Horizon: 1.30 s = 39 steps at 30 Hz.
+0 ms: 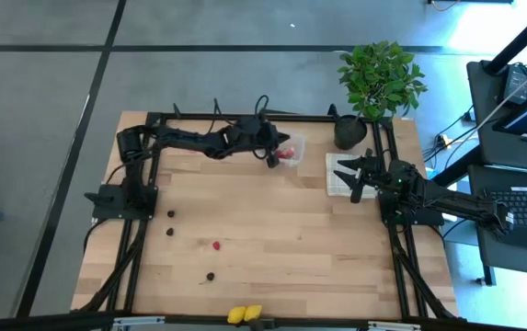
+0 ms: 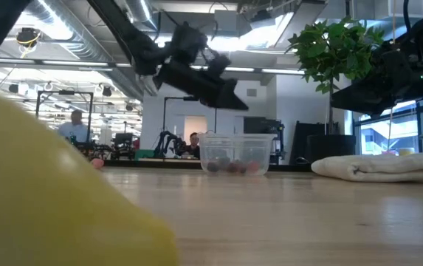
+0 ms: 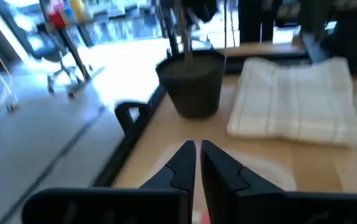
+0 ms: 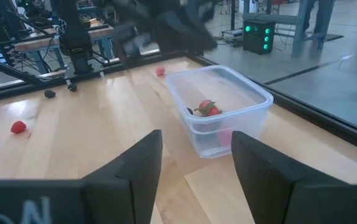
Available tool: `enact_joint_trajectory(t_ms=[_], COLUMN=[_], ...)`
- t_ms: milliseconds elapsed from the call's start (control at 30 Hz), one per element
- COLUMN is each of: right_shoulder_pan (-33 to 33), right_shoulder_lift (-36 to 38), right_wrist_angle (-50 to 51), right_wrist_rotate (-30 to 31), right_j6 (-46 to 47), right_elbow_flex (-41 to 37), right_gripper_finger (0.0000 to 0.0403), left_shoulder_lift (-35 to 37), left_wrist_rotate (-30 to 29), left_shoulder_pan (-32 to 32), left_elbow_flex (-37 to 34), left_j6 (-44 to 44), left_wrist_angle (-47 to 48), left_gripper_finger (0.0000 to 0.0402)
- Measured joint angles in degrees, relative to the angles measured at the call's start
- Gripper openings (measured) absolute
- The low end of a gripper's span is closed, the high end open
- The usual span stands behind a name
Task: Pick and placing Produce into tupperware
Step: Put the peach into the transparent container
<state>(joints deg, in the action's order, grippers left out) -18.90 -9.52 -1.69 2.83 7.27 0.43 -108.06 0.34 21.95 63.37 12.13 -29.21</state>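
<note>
The clear tupperware (image 1: 292,150) (image 2: 235,155) (image 4: 218,112) stands near the table's far edge with red berries (image 4: 207,109) inside. My left gripper (image 1: 271,158) (image 2: 233,100) (image 3: 197,148) hangs just above its left side, fingers shut with nothing between the tips. My right gripper (image 1: 353,179) (image 4: 197,140) waits open over the checked cloth, right of the box. Loose produce lies on the wood: two dark pieces (image 1: 170,214) (image 1: 169,232), a red berry (image 1: 216,245), another dark one (image 1: 211,275) and yellow pieces (image 1: 245,313) at the near edge.
A beige checked cloth (image 1: 338,175) (image 2: 381,166) (image 3: 296,102) lies right of the box, and the black plant pot (image 1: 350,133) (image 3: 194,84) stands behind it at the far right corner. A black frame borders the left, far and right sides. People show in the room beyond.
</note>
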Motion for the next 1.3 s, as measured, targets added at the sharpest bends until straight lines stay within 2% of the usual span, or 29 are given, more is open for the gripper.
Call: enact_joint_trajectory(t_ms=[167, 333, 500, 700, 800, 1000, 1100, 1233, 1300], right_shoulder_pan=[0.0, 0.0, 0.0, 0.0, 0.0, 0.0, 0.0, 0.0, 0.0], right_shoulder_lift=[0.0, 0.0, 0.0, 0.0, 0.0, -0.1, -0.1, -0.1, -0.1], right_wrist_angle=[0.0, 0.0, 0.0, 0.0, 0.0, 0.0, 0.0, 0.0, 0.0], right_wrist_rotate=[0.0, 0.0, 0.0, 0.0, 0.0, 0.0, 0.0, 0.1, 0.1], right_j6=[-0.2, -0.2, -0.2, -0.1, -0.1, -0.1, 0.0, 0.1, 0.2], right_elbow_flex=[0.0, 0.0, 0.0, 0.0, 0.0, 0.0, 0.0, 0.0, 0.0], right_gripper_finger=[0.0195, 0.0195, 0.0195, 0.0195, 0.0195, 0.0195, 0.0195, 0.0195, 0.0195], left_shoulder_lift=[6.5, 14.7, 22.7, 31.4, 34.8, 37.9, 37.5, 35.8, 34.8], left_wrist_rotate=[0.0, -2.2, -8.5, -21.1, -24.7, -26.0, -26.5, -26.2, -23.8], left_shoulder_pan=[-0.8, -0.8, -0.7, -0.7, -0.7, 1.3, 4.8, 10.8, 14.0], left_elbow_flex=[0.1, 0.0, 0.0, 0.1, 0.1, 0.1, 0.0, 0.1, 0.1], left_j6=[3.2, 5.1, 5.2, 2.7, -0.1, -12.2, -18.1, -20.0, -21.0], left_wrist_angle=[3.1, 14.4, 26.9, 37.1, 43.0, 55.4, 61.1, 66.6, 68.6], left_gripper_finger=[0.0036, 0.0085, 0.0164, 0.0233, 0.0245, 0.0240, 0.0237, 0.0234, 0.0234])
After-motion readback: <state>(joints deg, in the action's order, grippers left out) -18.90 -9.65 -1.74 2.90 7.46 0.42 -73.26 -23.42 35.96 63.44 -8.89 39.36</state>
